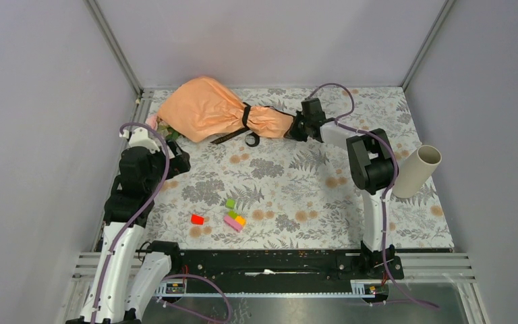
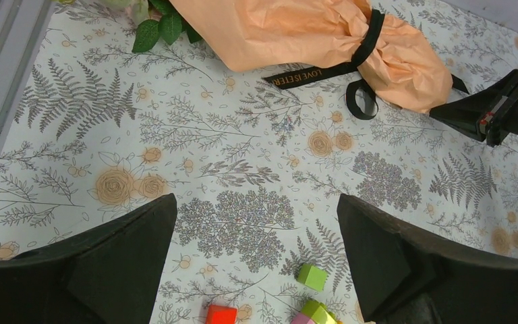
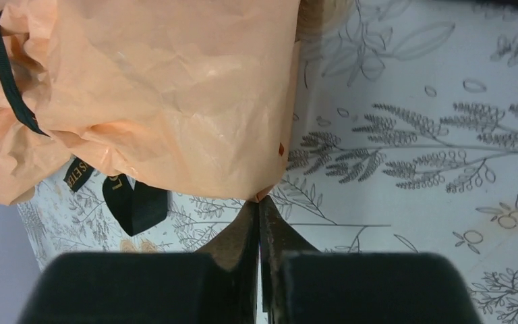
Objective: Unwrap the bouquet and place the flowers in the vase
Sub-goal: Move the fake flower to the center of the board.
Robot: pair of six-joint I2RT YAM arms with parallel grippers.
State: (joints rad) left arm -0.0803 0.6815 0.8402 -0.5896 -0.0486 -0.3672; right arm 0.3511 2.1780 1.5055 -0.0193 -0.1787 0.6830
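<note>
The bouquet (image 1: 209, 111) lies far back on the table (image 1: 310, 196) — vase (image 1: 418, 172) right, blocks (image 1: 233, 216) nearer

Orange-wrapped bouquet (image 1: 206, 108), black ribbon (image 1: 246, 115), floral tablecloth (image 1: 290, 189)

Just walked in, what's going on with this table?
One of two robot arms is working on a bouquet wrapped in orange paper and tied with black ribbon, lying at the table's far side. The right pincer is shut on the paper's stem-end edge. The left pincer hangs open above the tablecloth. The vase at the right is empty.
</note>
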